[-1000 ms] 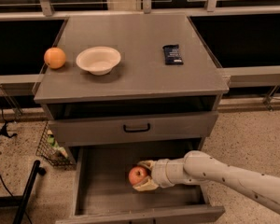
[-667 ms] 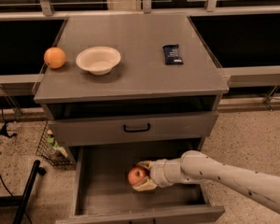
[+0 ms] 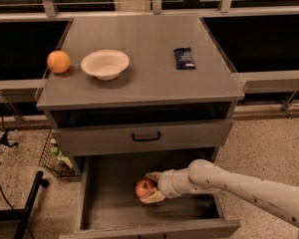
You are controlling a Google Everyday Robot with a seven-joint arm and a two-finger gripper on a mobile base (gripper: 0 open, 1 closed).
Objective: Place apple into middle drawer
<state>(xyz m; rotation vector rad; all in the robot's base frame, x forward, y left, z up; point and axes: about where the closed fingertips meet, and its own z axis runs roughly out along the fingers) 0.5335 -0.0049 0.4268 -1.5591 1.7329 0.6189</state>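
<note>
The red apple (image 3: 144, 187) is held between the fingers of my gripper (image 3: 149, 188), low inside the open middle drawer (image 3: 102, 203), a wide shallow grey drawer pulled out at the bottom of the cabinet. My white arm reaches in from the right. The gripper is shut on the apple, which sits at or just above the drawer floor near its centre; I cannot tell whether it touches the floor.
The grey drawer with a black bar handle (image 3: 146, 137) is above, shut. On the cabinet top (image 3: 154, 39) are an orange (image 3: 58, 61), a white bowl (image 3: 105, 63) and a dark snack packet (image 3: 184, 58). A wire basket (image 3: 55, 156) and a black pole (image 3: 27, 208) stand on the floor at left.
The arm and apple have barely shifted, slightly left; the apple stays gripped inside the drawer.
</note>
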